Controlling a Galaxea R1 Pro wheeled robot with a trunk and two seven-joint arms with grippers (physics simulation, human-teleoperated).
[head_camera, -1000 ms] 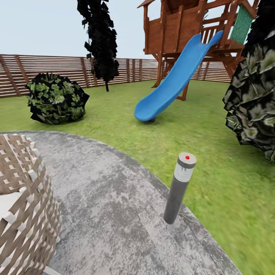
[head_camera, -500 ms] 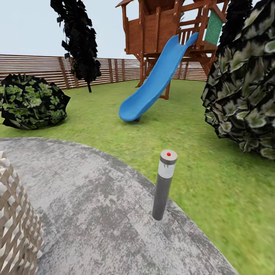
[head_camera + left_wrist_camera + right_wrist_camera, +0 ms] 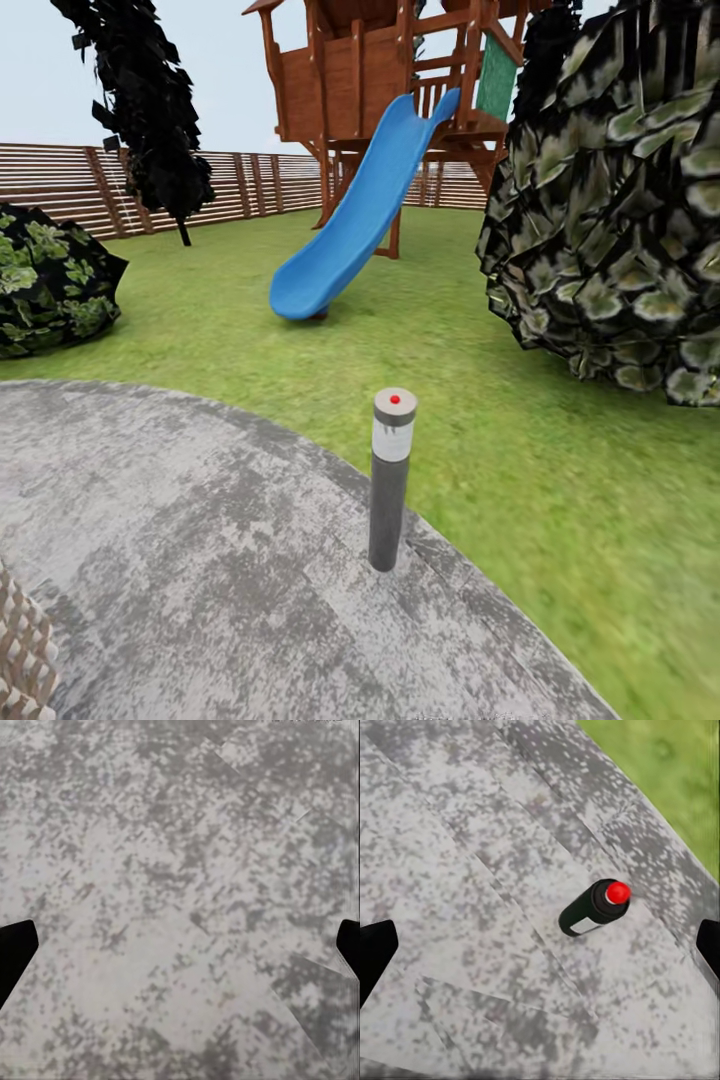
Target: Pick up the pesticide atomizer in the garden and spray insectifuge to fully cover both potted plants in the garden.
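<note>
We are looking at the spray bottle, which is standing upright on the round paved patch, a little way in from the patch's outer edge where the stone is giving way to the lawn. Its long axis is running straight up from the paving, red cap on top. The right gripper is hanging above the patch with its two fingers spread wide and holding nothing. We are seeing the bottle nearly end-on beneath it, cap toward the camera, sitting a little off the midline between the fingers, toward the patch's grassy edge. How far below the fingertips it stands is hard to judge from this angle. The left gripper is likewise gaping wide and empty, facing bare paving. We are therefore judging the right arm to be the nearer one. It will probably need to shift toward the patch's edge and come in across the upright body.
</note>
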